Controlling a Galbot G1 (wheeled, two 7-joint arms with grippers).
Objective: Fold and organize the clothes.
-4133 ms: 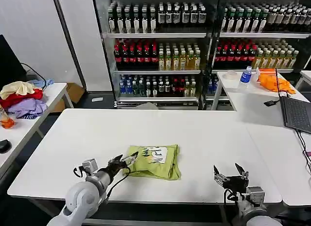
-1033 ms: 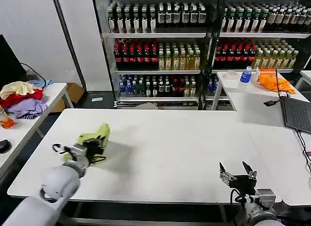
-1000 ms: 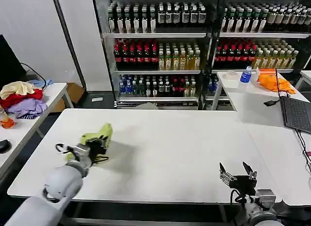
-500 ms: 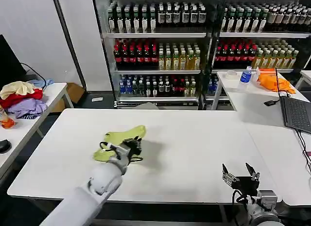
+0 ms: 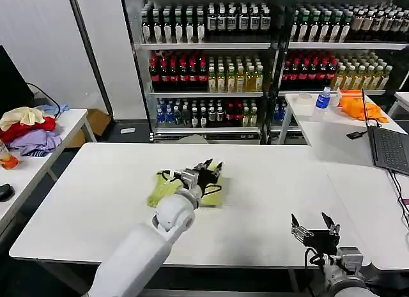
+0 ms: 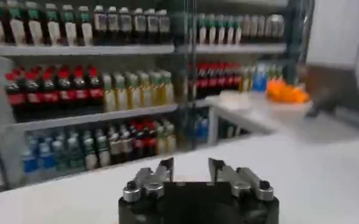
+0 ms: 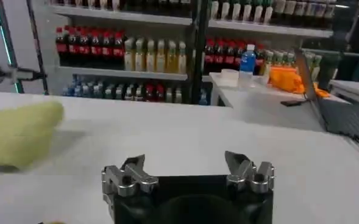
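Down near the table's front edge the right gripper point(image 5: 314, 225) waits spread wide, while far ahead the left gripper point(image 5: 206, 174) hovers open over 1 lime shirt point(image 5: 161, 189); lower it slowly so the folds stay flat.

Glass-fronted drinks shelves point(image 5: 211, 60) (rows of bottles) line the back wall, behind white tables point(image 5: 268, 182).
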